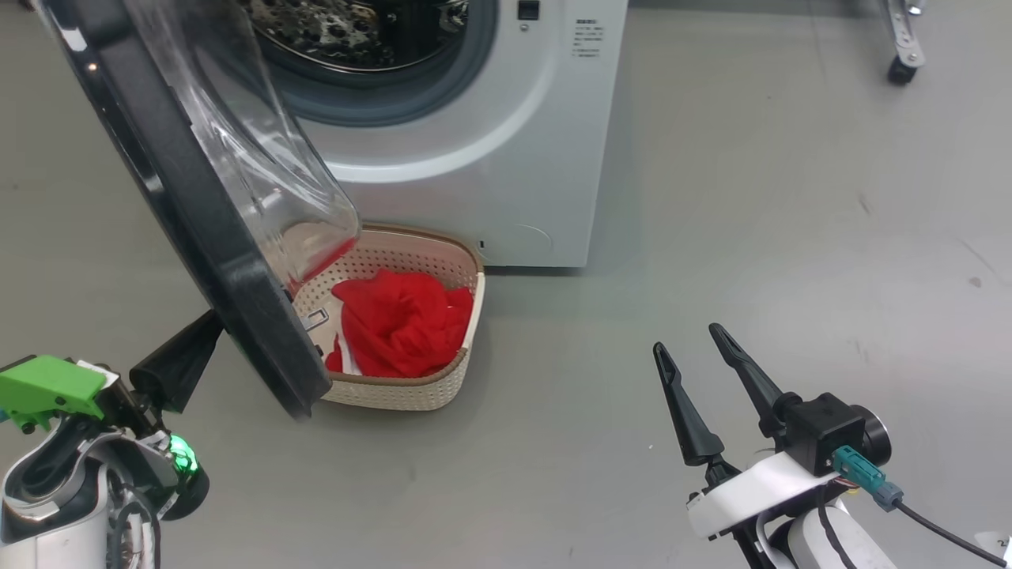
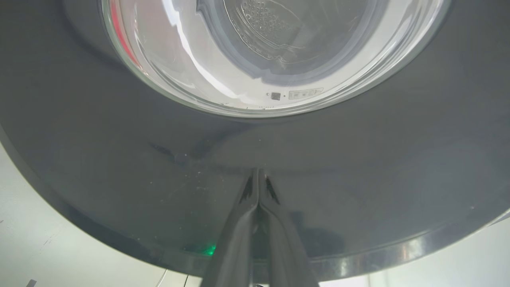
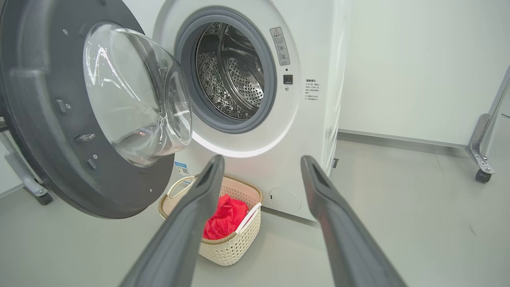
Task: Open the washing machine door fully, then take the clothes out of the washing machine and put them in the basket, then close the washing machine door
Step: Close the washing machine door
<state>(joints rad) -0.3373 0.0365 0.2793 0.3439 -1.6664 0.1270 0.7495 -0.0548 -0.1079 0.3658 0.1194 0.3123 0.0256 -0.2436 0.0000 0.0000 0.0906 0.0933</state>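
— So, where are the clothes (image 1: 403,324)?
— Heaped in the basket (image 1: 419,378), at the washing machine's (image 1: 490,158) six o'clock, beneath the open washing machine door (image 1: 198,221).
— Grippers?
— Left gripper (image 2: 258,171) pinched shut, tips seemingly touching the door's rim; right gripper (image 1: 686,338) spread wide, empty.

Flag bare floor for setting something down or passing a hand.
Free: floor right of the washing machine, out to the castor; also between the basket and right gripper. Crowded: the basket sits beneath the washing machine door.
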